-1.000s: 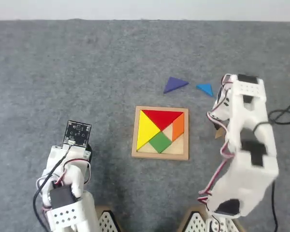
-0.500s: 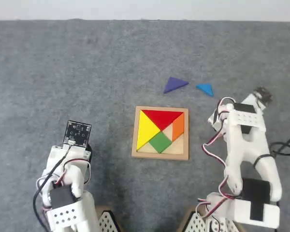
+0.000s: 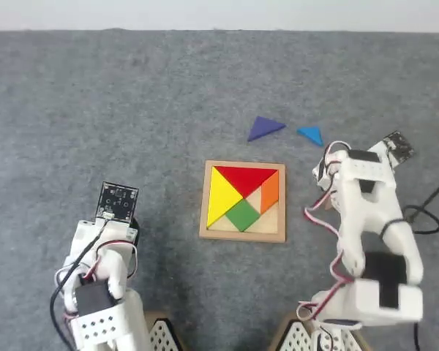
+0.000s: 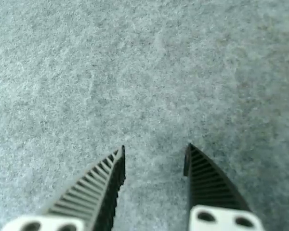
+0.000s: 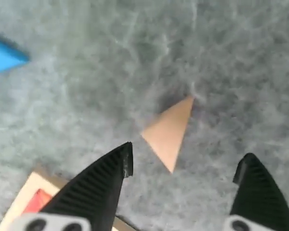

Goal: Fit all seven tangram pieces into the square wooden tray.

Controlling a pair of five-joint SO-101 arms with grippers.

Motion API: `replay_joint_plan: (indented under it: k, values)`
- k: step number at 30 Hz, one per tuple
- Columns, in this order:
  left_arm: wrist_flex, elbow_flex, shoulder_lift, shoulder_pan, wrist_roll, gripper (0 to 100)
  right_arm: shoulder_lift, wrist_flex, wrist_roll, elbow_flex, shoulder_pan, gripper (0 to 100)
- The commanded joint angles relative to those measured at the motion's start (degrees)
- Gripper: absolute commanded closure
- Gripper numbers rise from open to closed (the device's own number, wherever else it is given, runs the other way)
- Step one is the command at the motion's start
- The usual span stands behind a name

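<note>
The square wooden tray (image 3: pixel 243 235) holds a red triangle (image 3: pixel 244 178), a yellow triangle (image 3: pixel 221 199), a green square (image 3: pixel 243 215) and an orange piece (image 3: pixel 270 191). A purple triangle (image 3: pixel 265 127) and a small blue triangle (image 3: pixel 310 134) lie on the carpet beyond it. A tan triangle (image 5: pixel 169 131) lies flat just ahead of my right gripper (image 5: pixel 186 161), which hangs open above it and holds nothing. The blue triangle (image 5: pixel 2 57) and a tray corner (image 5: pixel 29 190) show at that view's edges. My left gripper (image 4: pixel 155 153) is open over bare carpet.
Grey carpet covers the whole table. The right arm (image 3: pixel 358 190) stands to the right of the tray, with a black cable (image 3: pixel 428 212) trailing beside it. The left arm (image 3: pixel 102 270) sits folded near the front left.
The right arm has dropped from a raised pose down toward the carpet right of the tray and shifted slightly toward the tray. The left arm and all pieces but the tan triangle have stayed still.
</note>
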Motion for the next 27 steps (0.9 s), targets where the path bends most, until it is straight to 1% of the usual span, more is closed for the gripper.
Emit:
replay_joint_plan:
  k: [1, 5, 7, 9, 15, 17, 21, 24, 27]
  values:
    - [0.35, -0.57, -0.44, -0.35, -0.26, 81, 4.44, 5.49, -1.49, -8.26, -0.57, 67.3]
    - [0.35, -0.57, -0.44, -0.35, -0.26, 81, 10.07, 7.34, -2.81, -12.75, -0.48, 67.9]
    - [0.35, -0.57, -0.44, -0.35, -0.26, 81, 11.56, 7.34, -1.93, -14.15, -0.48, 70.6]
    - [0.35, -0.57, -0.44, -0.35, -0.26, 81, 11.82, 7.34, -1.14, -14.95, -0.13, 72.3]
    - [0.35, -0.57, -0.44, -0.35, -0.26, 81, 11.74, 6.81, -1.49, -16.00, 3.12, 72.8]
    - [0.35, -0.57, -0.44, -0.35, -0.26, 81, 11.82, 6.90, -3.16, -15.91, 3.47, 72.9]
    - [0.35, -0.57, -0.44, -0.35, -0.26, 81, 11.74, 10.77, -6.07, -16.00, 3.03, 72.9]
    - [0.35, -0.57, -0.44, -0.35, -0.26, 81, 12.18, 9.80, -6.51, -16.00, 3.03, 73.0]
    - [0.35, -0.57, -0.44, -0.35, -0.26, 81, 12.26, 7.43, -4.92, -15.65, 2.24, 78.1]
